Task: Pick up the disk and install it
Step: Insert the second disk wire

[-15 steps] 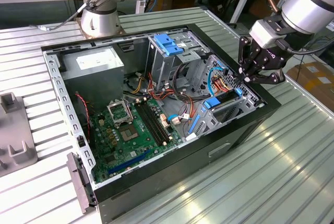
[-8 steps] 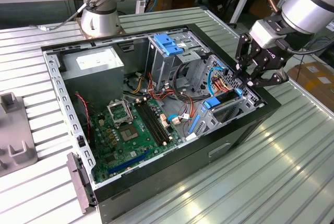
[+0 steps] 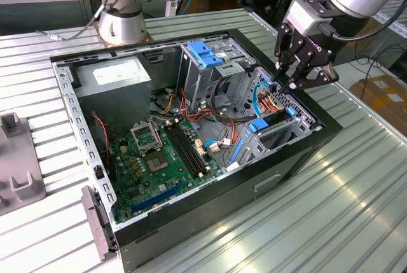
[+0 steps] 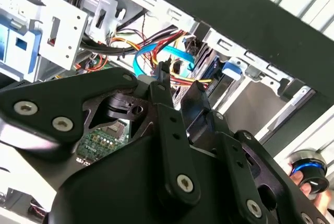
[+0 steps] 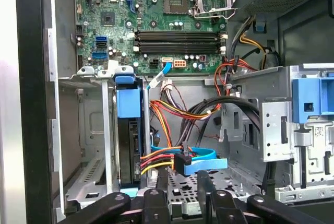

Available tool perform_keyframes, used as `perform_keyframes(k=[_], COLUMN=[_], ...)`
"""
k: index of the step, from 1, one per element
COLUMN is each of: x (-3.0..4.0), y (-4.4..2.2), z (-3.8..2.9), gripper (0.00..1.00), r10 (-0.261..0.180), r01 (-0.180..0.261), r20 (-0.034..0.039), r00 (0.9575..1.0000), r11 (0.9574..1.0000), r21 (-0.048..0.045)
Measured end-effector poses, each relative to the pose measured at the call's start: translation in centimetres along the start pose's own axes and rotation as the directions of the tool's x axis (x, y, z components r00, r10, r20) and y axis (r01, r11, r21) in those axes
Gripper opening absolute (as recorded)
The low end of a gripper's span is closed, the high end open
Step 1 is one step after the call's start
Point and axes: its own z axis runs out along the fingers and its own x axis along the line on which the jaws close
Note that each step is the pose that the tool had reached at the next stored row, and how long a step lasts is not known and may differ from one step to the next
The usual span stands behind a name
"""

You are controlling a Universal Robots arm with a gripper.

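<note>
Exterior view: the black two-fingered gripper (image 3: 294,77) hangs above the open black computer case (image 3: 191,222), fingers close together, holding nothing. The grey-metal, blue-railed disk (image 3: 270,122) sits upright in the lower drive cage.

Above case (image 3: 191,222): open.
Beside disk (image 5: 129,130): loose cables (image 5: 172,158) crowd the gap by the gripper (image 5: 182,182).
Bay side: tall drive bay (image 3: 206,69) walls it.
</note>
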Motion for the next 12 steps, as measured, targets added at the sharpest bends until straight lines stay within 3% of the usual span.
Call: perform_keyframes(k=[12], x=[-0.04], y=[0.23], z=[-0.33], gripper=[0.36], r10=[0.000], r01=[0.000], r20=[0.0046], r00=[1.0000], r11=[1.0000], r21=[-0.0003])
